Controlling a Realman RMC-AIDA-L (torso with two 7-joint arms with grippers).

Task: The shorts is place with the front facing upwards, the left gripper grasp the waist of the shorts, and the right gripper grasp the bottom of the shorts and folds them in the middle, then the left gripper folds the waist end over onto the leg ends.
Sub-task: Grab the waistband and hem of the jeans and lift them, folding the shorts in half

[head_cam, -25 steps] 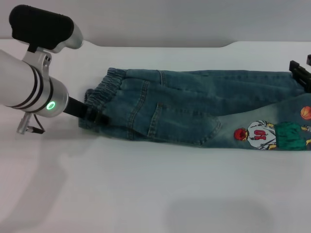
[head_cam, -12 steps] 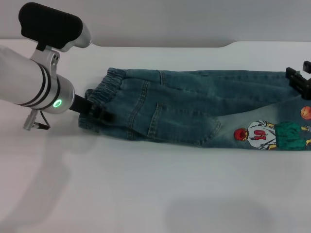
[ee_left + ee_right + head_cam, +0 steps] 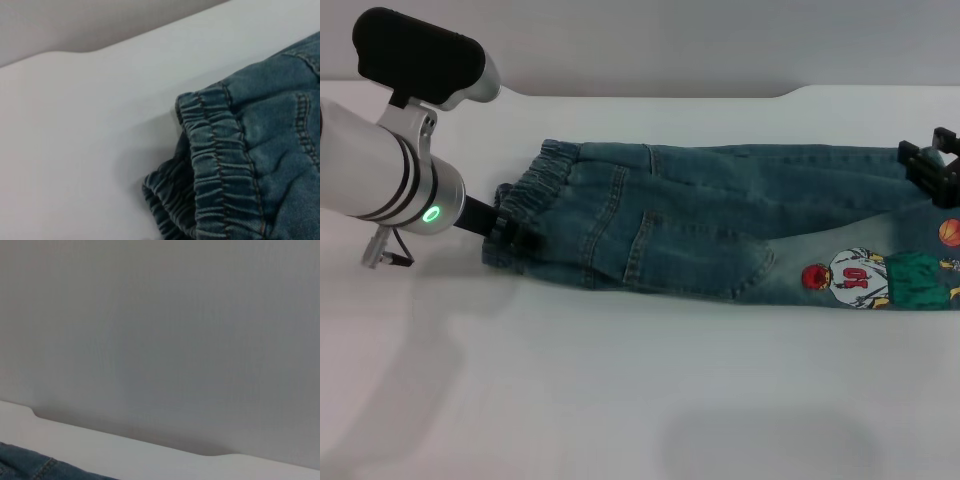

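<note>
Shorts: the shorts [image 3: 720, 240] lie flat on the table, stretched sideways across the head view, with the waist toward the robot's left and the legs toward its right.
Table: the table [image 3: 620, 390] is white and smooth, with a notch cut in its far edge.
Wall: a plain grey wall [image 3: 160, 330] stands behind the table.
Waist: the waist [image 3: 525, 205] is a ruffled, darker blue band. In the left wrist view it bunches up and its edge [image 3: 210, 165] curls open a little.
Picture: a cartoon player [image 3: 865, 278] with a 10 sits on the near leg, close to the leg ends.
Left gripper: the left gripper [image 3: 515, 235] is hovering over the near corner of the waist, clear of the cloth. Its black tips are open, not pinching the cloth.
Right gripper: the right gripper [image 3: 932, 165] is at the right edge of the head view, by the far leg's end. Only a bit of it shows, and I cannot tell if it holds the cloth.
</note>
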